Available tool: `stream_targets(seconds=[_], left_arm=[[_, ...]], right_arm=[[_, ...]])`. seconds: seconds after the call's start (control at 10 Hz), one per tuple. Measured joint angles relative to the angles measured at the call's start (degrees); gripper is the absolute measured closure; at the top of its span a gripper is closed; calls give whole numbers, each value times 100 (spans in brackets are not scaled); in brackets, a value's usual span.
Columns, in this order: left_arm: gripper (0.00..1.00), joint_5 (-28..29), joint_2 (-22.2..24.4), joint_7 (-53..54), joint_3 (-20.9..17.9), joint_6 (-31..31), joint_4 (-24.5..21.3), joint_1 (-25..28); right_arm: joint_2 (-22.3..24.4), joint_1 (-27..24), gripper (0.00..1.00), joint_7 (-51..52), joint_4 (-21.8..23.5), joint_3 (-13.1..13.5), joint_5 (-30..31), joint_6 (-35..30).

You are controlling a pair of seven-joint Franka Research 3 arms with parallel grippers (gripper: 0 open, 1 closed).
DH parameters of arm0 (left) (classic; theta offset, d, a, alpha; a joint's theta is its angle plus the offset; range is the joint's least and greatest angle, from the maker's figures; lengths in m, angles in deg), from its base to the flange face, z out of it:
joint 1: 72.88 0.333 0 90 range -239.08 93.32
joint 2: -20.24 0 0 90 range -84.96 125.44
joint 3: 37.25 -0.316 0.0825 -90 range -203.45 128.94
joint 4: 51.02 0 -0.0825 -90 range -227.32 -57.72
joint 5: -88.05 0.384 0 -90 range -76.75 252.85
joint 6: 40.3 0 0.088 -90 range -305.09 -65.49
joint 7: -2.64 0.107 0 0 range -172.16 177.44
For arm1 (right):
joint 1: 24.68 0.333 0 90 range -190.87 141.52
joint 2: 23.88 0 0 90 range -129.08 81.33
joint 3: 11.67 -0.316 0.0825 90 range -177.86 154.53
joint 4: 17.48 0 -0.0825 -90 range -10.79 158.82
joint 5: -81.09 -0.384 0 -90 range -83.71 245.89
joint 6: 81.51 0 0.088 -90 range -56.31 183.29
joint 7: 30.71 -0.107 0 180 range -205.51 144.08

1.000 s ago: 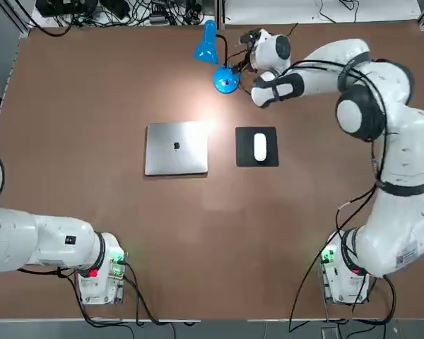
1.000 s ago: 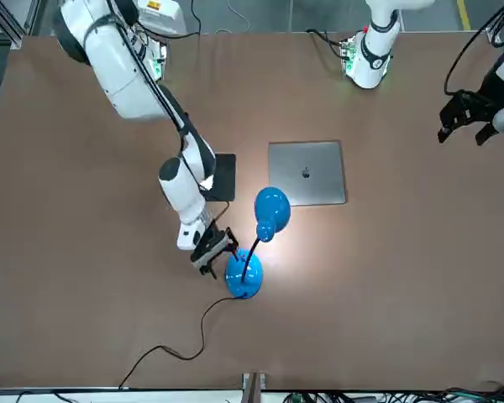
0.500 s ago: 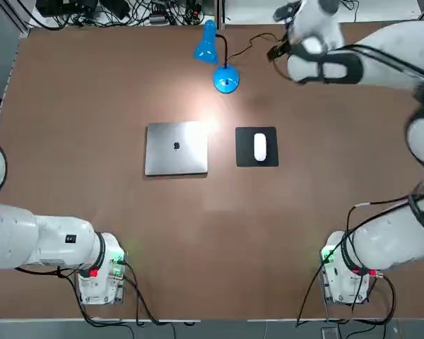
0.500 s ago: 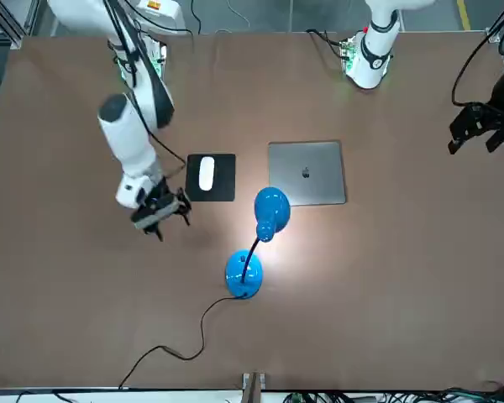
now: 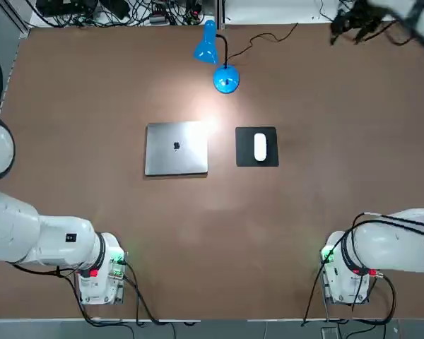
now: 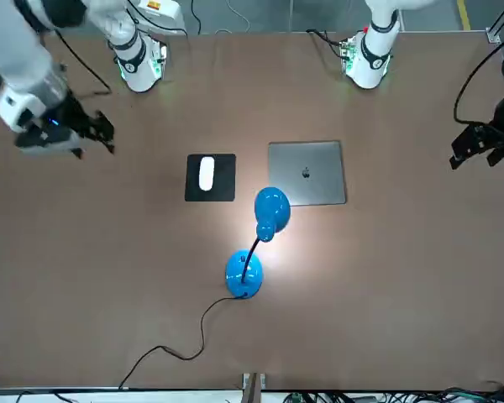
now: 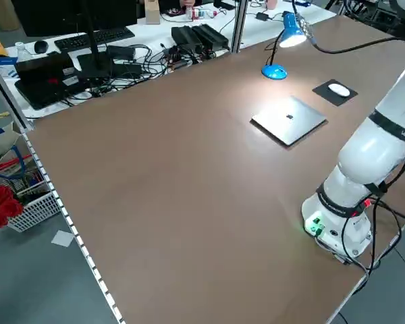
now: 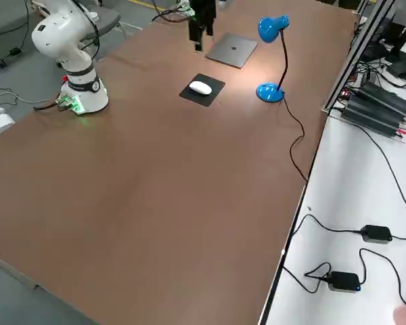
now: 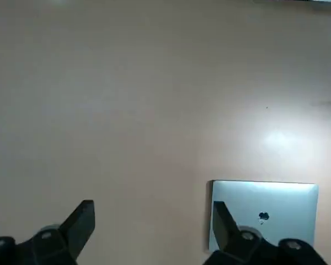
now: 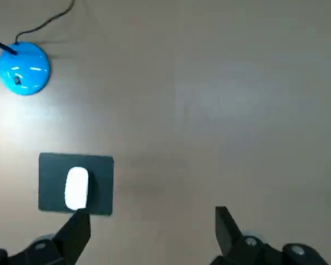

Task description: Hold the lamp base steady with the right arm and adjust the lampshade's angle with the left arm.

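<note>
Top view: brown table point(image 5: 92, 106); lamp base point(image 5: 226, 80) near the far edge, with the lampshade point(image 5: 205, 48) just beyond and to its left on the black gooseneck, its light falling on the table by the closed laptop point(image 5: 177, 147); white mouse point(image 5: 260, 147) on a black pad point(image 5: 256, 146) to the right of the laptop; right gripper point(image 5: 355, 22) at the far right corner, well apart from the lamp. Front view: lamp base and lampshade stand free, nothing touching them, power cord point(image 6: 185, 344) trailing toward the table edge; right gripper at picture left, raised over the table beyond the mouse pad; left gripper point(image 6: 480, 144) at picture right, over the table edge, well clear of the laptop. Left side view: lamp at the far end, shade lit, left arm base point(image 7: 341, 226) in the foreground. Right side view: lamp upright near the table edge, mouse and pad beside it, right arm base point(image 8: 81, 95) at upper left. Left wrist view: fingers point(image 9: 80, 223) spread apart, holding nothing, laptop below. Right wrist view: fingers point(image 10: 77, 234) spread apart, holding nothing, with mouse, pad and lamp base below.
</note>
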Motion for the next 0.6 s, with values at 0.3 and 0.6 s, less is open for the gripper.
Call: stream_targets(seconds=[0.3, 0.6], left_arm=[[5, -132, -86, -103, 13, 25, 9, 2], [5, -136, -85, -107, 14, 53, 28, 14]], right_arm=[[96, -118, 0, 0, -891, 492, 4, -1073], [-113, -243, 0, -1, -1187, 513, 73, -1174]])
